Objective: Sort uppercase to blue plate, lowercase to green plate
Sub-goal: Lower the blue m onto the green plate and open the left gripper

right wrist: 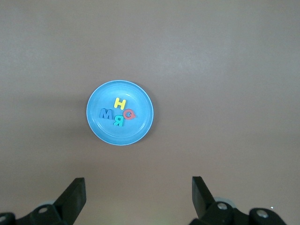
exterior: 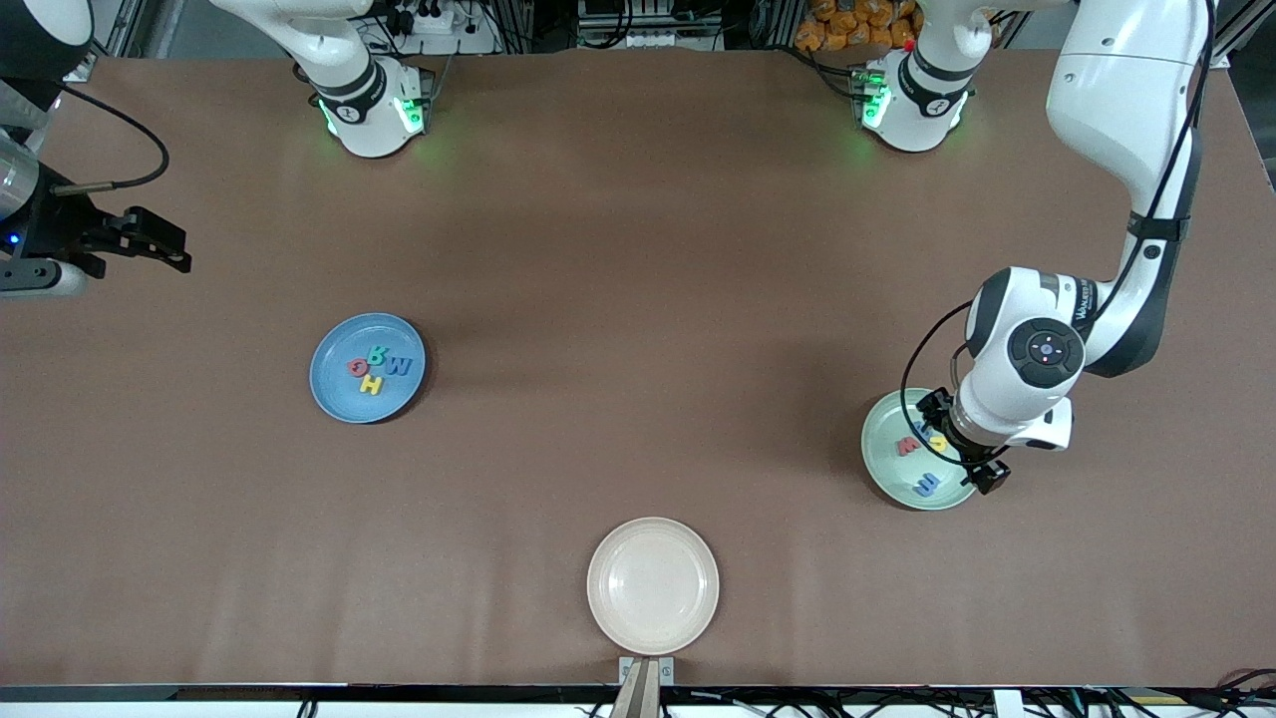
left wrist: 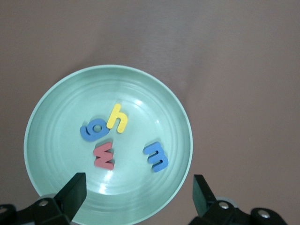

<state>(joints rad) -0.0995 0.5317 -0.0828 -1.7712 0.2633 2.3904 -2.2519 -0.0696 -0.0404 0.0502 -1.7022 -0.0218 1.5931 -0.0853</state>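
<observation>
The blue plate (exterior: pixel 334 387) holds the blue W (exterior: pixel 399 366), teal R (exterior: pixel 378 354), red Q (exterior: pixel 356 368) and yellow H (exterior: pixel 371 384); it also shows in the right wrist view (right wrist: pixel 140 124). The green plate (exterior: pixel 882 457) holds the yellow h (left wrist: pixel 117 119), blue g (left wrist: pixel 93 130), red w (left wrist: pixel 104 155) and blue m (left wrist: pixel 156 156). My left gripper (exterior: pixel 962 441) hangs open and empty well above the green plate's rim (left wrist: pixel 56 93). My right gripper (exterior: pixel 159 244) is open and empty, high over bare table at the right arm's end.
A cream plate (exterior: pixel 653 585) with nothing in it sits near the front camera's edge of the table, midway between the two arms' ends. The brown table (exterior: pixel 638 299) spreads between the plates.
</observation>
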